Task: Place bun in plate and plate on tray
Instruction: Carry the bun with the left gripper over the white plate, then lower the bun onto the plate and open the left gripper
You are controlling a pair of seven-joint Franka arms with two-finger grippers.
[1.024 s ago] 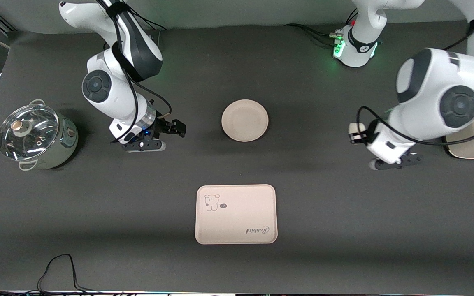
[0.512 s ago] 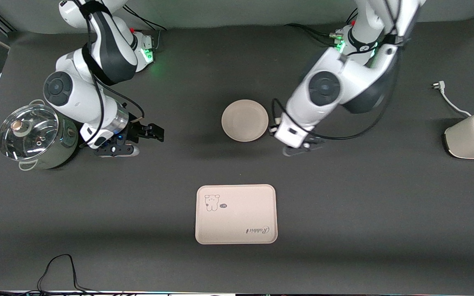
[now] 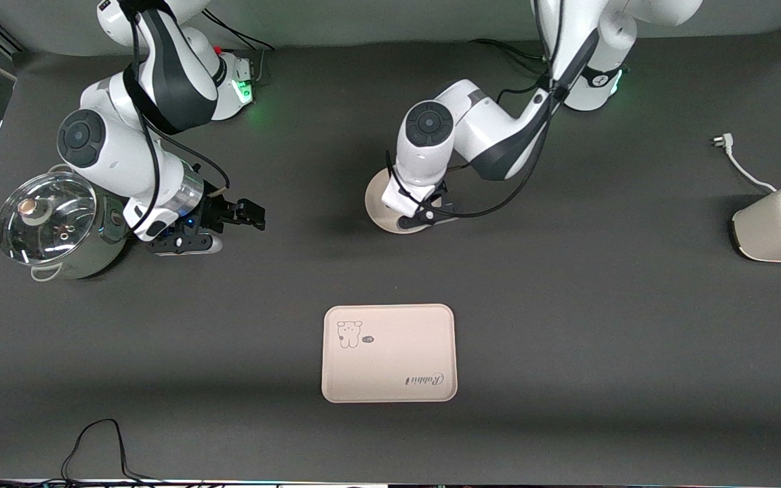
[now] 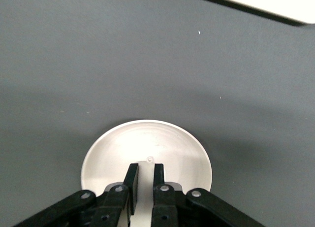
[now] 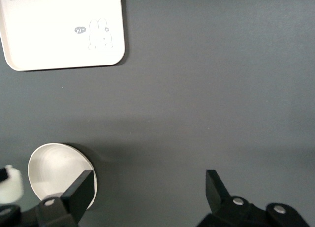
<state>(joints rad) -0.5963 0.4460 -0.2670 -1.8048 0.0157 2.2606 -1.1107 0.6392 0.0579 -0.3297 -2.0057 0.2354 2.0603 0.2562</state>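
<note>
The round cream plate (image 3: pixel 377 209) lies mid-table, partly covered by the left arm. My left gripper (image 3: pixel 424 215) hangs just above it, shut on the white bun (image 4: pixel 146 188), which shows as a pale strip between the black fingers (image 4: pixel 131 180). In the left wrist view the plate (image 4: pixel 147 143) is directly below the left gripper (image 4: pixel 146 167). In the front view the wrist hides the bun. The rectangular tray (image 3: pixel 390 352) with the bear drawing sits nearer the front camera than the plate. My right gripper (image 3: pixel 245 215) waits open and holds nothing, beside the pot.
A glass-lidded pot (image 3: pixel 58 224) stands at the right arm's end of the table. A cream toaster (image 3: pixel 780 224) and its plug lead (image 3: pixel 736 159) are at the left arm's end. The right wrist view shows the tray (image 5: pixel 59 30) and plate (image 5: pixel 51 170) past the right gripper (image 5: pixel 149 180).
The left arm swung from the toaster end to over the plate, carrying the bun. The right arm drew back toward the pot, its gripper still open.
</note>
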